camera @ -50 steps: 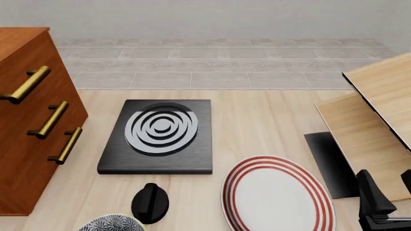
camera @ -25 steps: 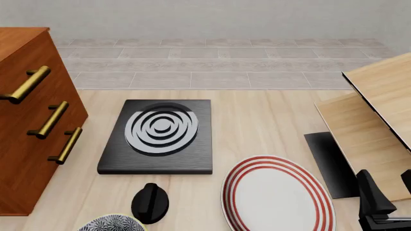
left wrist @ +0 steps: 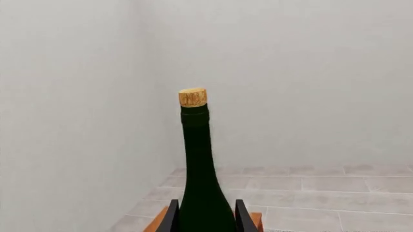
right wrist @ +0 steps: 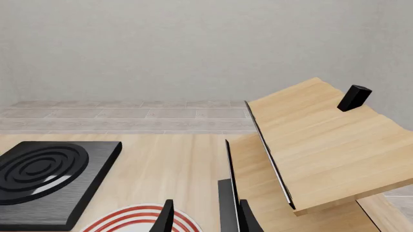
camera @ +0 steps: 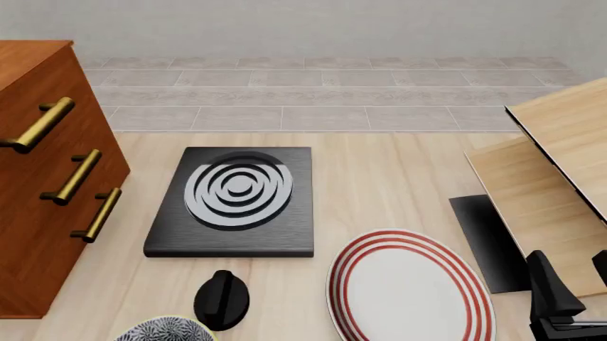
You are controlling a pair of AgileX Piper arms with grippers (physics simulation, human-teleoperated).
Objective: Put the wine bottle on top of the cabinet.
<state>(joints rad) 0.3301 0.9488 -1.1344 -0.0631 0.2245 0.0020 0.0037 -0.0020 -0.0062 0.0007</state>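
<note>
- Wine bottle (left wrist: 198, 164): upright in the left wrist view, long axis vertical, cork uppermost; left gripper (left wrist: 204, 218) fingers flank its lower body, apparently clamped on it.
- A reddish-brown strip just beneath the bottle is probably the cabinet (camera: 43, 177) top; contact cannot be judged.
- Front view: bottle and left arm out of frame; cabinet cut off at left.
- Right gripper (right wrist: 203, 217): fingers apart, empty, near the striped plate (camera: 410, 288) on the bench (camera: 379, 177).
</note>
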